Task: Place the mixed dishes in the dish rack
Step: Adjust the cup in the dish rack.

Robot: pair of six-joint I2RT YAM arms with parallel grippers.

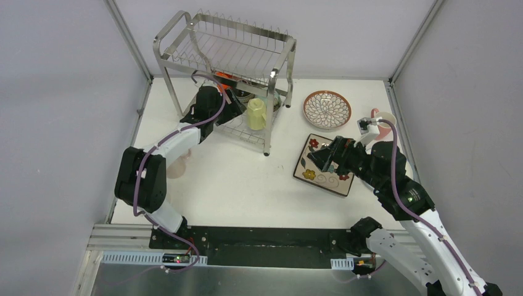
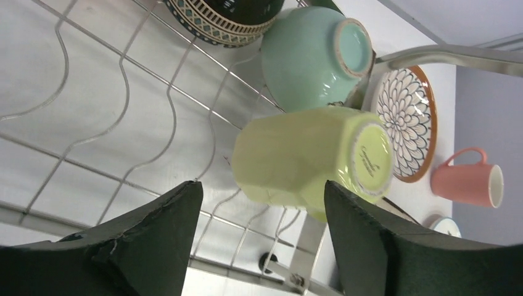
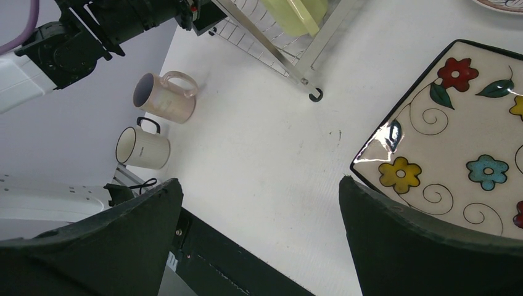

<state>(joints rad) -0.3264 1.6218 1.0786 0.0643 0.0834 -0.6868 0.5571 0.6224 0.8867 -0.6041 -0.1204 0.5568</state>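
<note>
My left gripper [image 2: 262,191], spread, faces the yellow-green ceramic mug [image 2: 302,157] lying in the steel wire dish rack [image 1: 185,37]. Next, I think, my spread right gripper [image 3: 259,185] must pinch the square floral cream plate [image 3: 456,135] by its edge.

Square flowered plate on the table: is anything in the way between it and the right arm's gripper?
Nothing visible. The right gripper hangs open at the edge of the square flowered plate, and the right wrist view shows only bare white table between the gripper and the plate's rim.

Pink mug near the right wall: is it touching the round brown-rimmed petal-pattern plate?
Apart: top view shows bare table between pink mug and brown-rimmed plate.
</note>
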